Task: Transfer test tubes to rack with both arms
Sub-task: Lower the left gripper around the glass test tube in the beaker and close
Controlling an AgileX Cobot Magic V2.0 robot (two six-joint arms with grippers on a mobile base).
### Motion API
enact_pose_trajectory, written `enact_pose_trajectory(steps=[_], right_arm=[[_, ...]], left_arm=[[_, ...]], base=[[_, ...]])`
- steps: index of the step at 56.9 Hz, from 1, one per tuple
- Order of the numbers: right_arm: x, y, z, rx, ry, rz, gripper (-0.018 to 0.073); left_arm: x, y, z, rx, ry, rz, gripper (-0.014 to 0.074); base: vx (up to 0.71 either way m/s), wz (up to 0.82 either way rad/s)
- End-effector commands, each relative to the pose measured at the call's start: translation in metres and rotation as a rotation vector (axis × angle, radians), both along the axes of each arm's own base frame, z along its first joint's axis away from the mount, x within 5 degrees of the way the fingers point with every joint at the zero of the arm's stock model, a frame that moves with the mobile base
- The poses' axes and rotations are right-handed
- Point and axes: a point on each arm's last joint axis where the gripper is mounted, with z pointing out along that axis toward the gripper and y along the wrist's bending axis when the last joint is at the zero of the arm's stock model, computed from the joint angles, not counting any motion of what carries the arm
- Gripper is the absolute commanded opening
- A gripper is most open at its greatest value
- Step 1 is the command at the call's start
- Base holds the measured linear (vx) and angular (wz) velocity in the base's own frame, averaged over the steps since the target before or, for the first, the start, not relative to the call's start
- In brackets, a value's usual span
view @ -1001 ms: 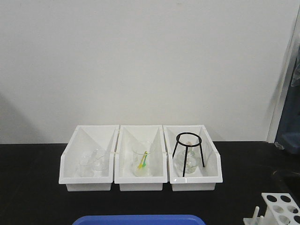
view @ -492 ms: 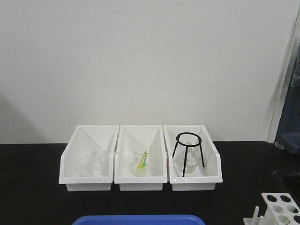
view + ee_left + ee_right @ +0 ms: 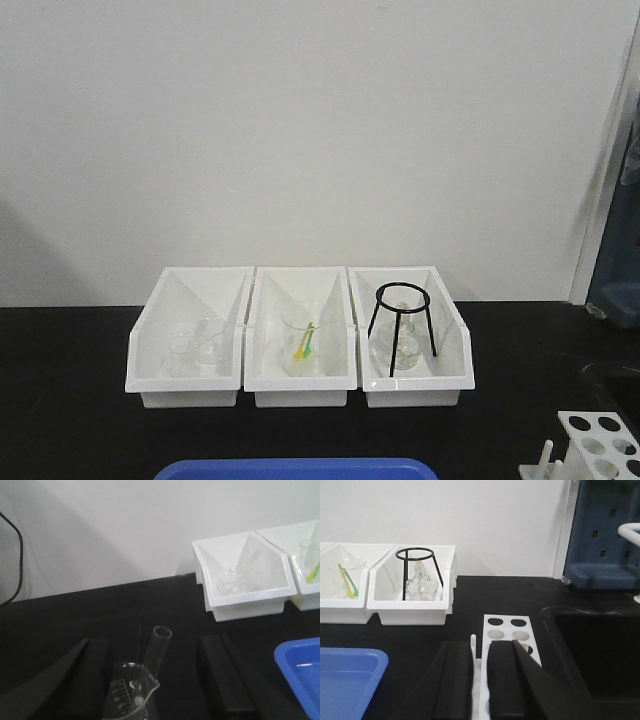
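Observation:
In the left wrist view a slim clear test tube (image 3: 157, 650) leans in a glass beaker (image 3: 127, 695) on the black table. My left gripper (image 3: 155, 680) is wide open, with one black finger on each side of the beaker and touching nothing. The white rack (image 3: 512, 630) lies right under my right gripper (image 3: 480, 680). Its jaws stand a narrow gap apart and hold nothing. A white rack peg (image 3: 473, 642) shows through the gap. The rack's corner also shows in the front view (image 3: 600, 438). No tubes stand in the visible holes.
Three white bins (image 3: 298, 385) stand in a row at the back, holding small glassware, a beaker with a yellow-green item, and a flask under a black tripod (image 3: 402, 320). A blue tray (image 3: 295, 468) lies at the front. A dark sink (image 3: 600, 650) is to the right of the rack.

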Motion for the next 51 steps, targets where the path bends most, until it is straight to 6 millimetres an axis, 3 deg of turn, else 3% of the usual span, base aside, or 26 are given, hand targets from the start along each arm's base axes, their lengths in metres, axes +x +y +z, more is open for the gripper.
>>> enact_pose_trajectory(steps=[1,13,51], right_arm=[[0.005,0.0,0.017,-0.006,-0.094,-0.002,0.0353],[0.007,0.0,0.015,-0.008,-0.074,-0.002,0.047],[0.006,0.0,0.011,-0.007,-0.031,-0.001,0.0471]], left_arm=[[0.008,0.0,0.013,-0.002,-0.056,0.003,0.0557],[0.028,0.0,-0.006,0.223,0.084,-0.054,0.0558],[0.088,0.009,-0.033,0.162,0.03,0.002,0.0558]], base=[[0.0,0.0],[0.0,0.0],[0.0,0.0]])
